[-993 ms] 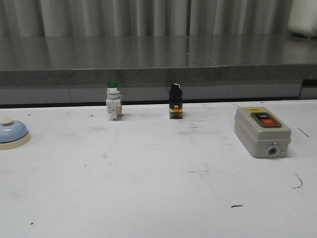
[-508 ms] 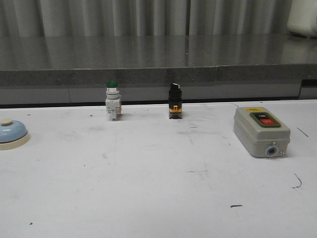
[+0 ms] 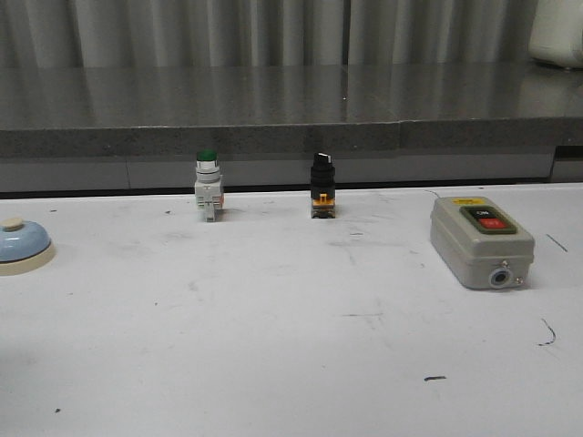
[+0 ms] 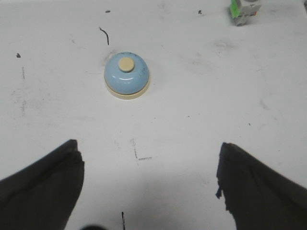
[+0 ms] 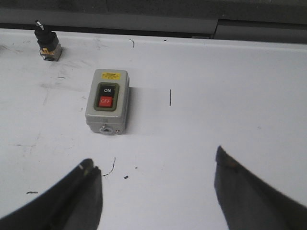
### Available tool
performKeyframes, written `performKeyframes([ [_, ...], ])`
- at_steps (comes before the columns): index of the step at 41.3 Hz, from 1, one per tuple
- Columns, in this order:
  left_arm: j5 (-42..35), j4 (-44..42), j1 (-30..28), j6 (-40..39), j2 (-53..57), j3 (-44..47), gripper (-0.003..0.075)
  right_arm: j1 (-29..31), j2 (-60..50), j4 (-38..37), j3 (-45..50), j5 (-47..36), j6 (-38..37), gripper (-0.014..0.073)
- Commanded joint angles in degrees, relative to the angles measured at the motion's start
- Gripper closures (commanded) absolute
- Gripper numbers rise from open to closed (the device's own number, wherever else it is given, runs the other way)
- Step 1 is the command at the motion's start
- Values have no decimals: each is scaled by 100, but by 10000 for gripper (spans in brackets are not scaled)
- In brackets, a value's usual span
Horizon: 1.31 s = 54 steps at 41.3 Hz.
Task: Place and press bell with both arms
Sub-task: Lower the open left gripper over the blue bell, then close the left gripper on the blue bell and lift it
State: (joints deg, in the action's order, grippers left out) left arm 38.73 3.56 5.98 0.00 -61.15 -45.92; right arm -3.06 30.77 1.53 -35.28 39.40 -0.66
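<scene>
The light-blue bell (image 3: pixel 20 244) with cream base and knob sits upright on the white table at the far left edge of the front view. In the left wrist view the bell (image 4: pixel 126 76) stands ahead of my left gripper (image 4: pixel 147 155), which is open and empty, apart from it. My right gripper (image 5: pixel 156 165) is open and empty above bare table, short of the grey box. Neither arm shows in the front view.
A grey box with ON and OFF buttons (image 3: pixel 480 241) lies at the right, also in the right wrist view (image 5: pixel 107 100). A green-capped push-button (image 3: pixel 208 185) and a black knob switch (image 3: pixel 322 186) stand at the back. A dark raised ledge (image 3: pixel 291 137) runs behind the table.
The front view has shifted very slightly; the objects on the table have not moved.
</scene>
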Motion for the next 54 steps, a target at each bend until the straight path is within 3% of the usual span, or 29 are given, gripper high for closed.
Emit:
performKeyframes([
  [1,-281,-2,46,-39,-588,-508,140,-9,75,-83,-164,-354,66,74],
  [20,-302,-293,-16,-39,-3265,-2117,142,-9,75,-83,-164,-354,66,74],
  [38,-443,-356,-157,-39,-4589,-2807,159,-9,75,-83,-164,-354,66,74],
  [49,-483,-356,-157,-39,-4834,-2807,221,-9,75,-83,-164,-354,66,74],
  [54,-496,-356,-157,-50,-4843,-2807,315,-9,75,-83,-164,-354,66,74],
])
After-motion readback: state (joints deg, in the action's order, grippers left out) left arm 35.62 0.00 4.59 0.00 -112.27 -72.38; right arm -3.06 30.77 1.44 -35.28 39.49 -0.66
